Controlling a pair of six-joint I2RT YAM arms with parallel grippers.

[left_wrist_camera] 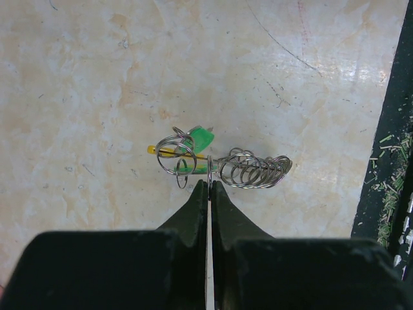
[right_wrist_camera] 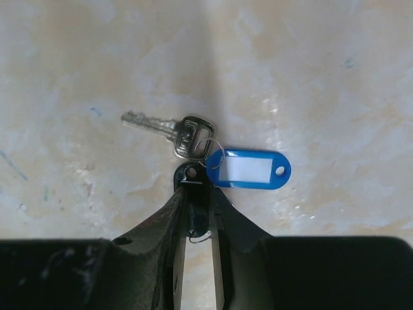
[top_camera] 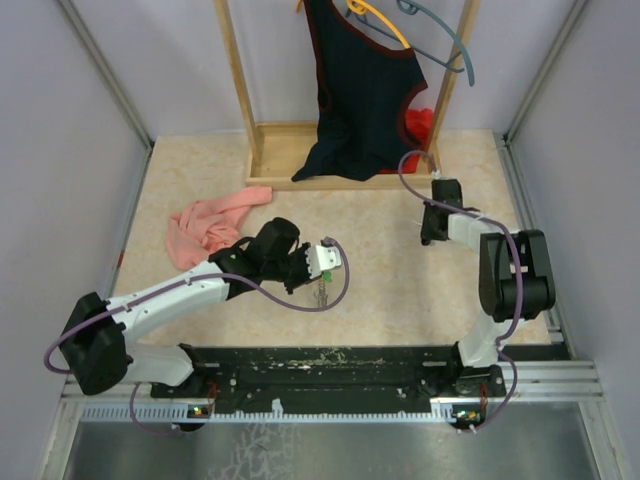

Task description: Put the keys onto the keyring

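My left gripper point(left_wrist_camera: 210, 183) is shut on the thin wire of the keyring point(left_wrist_camera: 210, 169). A yellow piece point(left_wrist_camera: 164, 152), a green key tag point(left_wrist_camera: 201, 137) and a bunch of small steel rings point(left_wrist_camera: 255, 171) sit along that wire. From the top view the left gripper point(top_camera: 320, 272) is mid-table with the keyring point(top_camera: 320, 292) dangling under it. My right gripper point(right_wrist_camera: 199, 187), at the far right point(top_camera: 432, 235), is shut on a black key tag point(right_wrist_camera: 192, 174). Just past its tips lie a silver key point(right_wrist_camera: 187, 134) and a blue tag point(right_wrist_camera: 251, 169) joined by a small ring.
A pink cloth point(top_camera: 210, 225) lies behind the left arm. At the back stands a wooden rack point(top_camera: 290, 150) with a dark garment point(top_camera: 360, 90) and hangers point(top_camera: 440, 40). A black base rail point(top_camera: 330, 365) runs along the near edge.
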